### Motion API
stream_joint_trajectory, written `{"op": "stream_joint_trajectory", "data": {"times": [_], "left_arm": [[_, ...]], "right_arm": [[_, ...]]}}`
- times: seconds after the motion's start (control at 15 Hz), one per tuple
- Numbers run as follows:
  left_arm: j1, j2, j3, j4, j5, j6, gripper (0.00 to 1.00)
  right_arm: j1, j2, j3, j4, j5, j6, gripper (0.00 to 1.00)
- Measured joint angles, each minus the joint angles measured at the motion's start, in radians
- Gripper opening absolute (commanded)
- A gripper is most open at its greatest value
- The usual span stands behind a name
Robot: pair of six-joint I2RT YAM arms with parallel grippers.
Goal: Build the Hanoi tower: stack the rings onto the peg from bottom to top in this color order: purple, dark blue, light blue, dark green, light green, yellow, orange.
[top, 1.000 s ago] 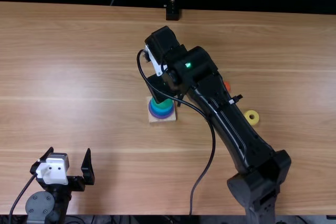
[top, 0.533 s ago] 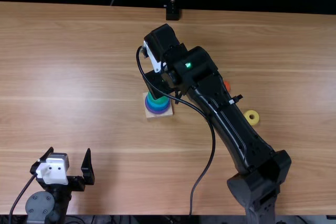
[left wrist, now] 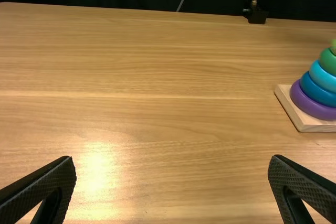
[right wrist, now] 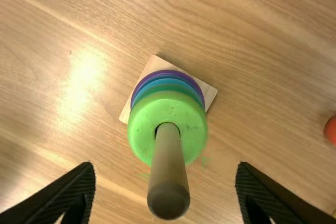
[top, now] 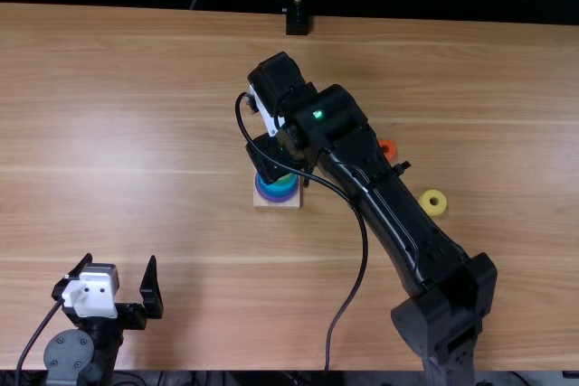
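Over the ring tower the right gripper (top: 273, 158) hangs in the top view. The right wrist view has the right gripper (right wrist: 165, 166) open, the bare upper peg (right wrist: 168, 177) between its fingers and the light green ring (right wrist: 140, 135) around the peg below. Beneath it lie dark green, light blue, dark blue and purple (left wrist: 310, 103) rings on the square wooden base (top: 277, 204). The orange ring (top: 388, 150) and yellow ring (top: 432, 202) lie on the table, right of the tower. At the near left, the left gripper (top: 120, 261) is open; its wrist view shows the left gripper (left wrist: 173, 158) holding nothing.
The right arm (top: 398, 214) stretches diagonally over the table, its cable (top: 365, 259) looping beside it. A black stand (top: 297, 21) is at the table's far edge (top: 163, 10).
The tower base shifted slightly left and away, tilting, then came back nearly square. The right arm has moved a little, uncovering more of the orange ring. The left arm kept still.
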Motion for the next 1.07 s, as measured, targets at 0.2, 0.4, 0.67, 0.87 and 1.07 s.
{"op": "stream_joint_trajectory", "data": {"times": [0.2,0.4,0.67,0.87,1.07], "left_arm": [[0.0,0.0,0.0,0.0,0.0,0.0,1.0],[0.0,0.0,0.0,0.0,0.0,0.0,1.0],[0.0,0.0,0.0,0.0,0.0,0.0,1.0],[0.0,0.0,0.0,0.0,0.0,0.0,1.0],[0.0,0.0,0.0,0.0,0.0,0.0,1.0]], "right_arm": [[0.0,0.0,0.0,0.009,0.0,0.001,1.0],[0.0,-0.001,0.0,0.056,0.0,0.0,1.0],[-0.008,-0.145,-0.004,0.209,0.027,0.005,1.0],[-0.088,-0.378,-0.124,0.41,0.04,0.005,1.0],[-0.243,-0.525,-0.36,0.572,0.055,0.005,1.0]]}}
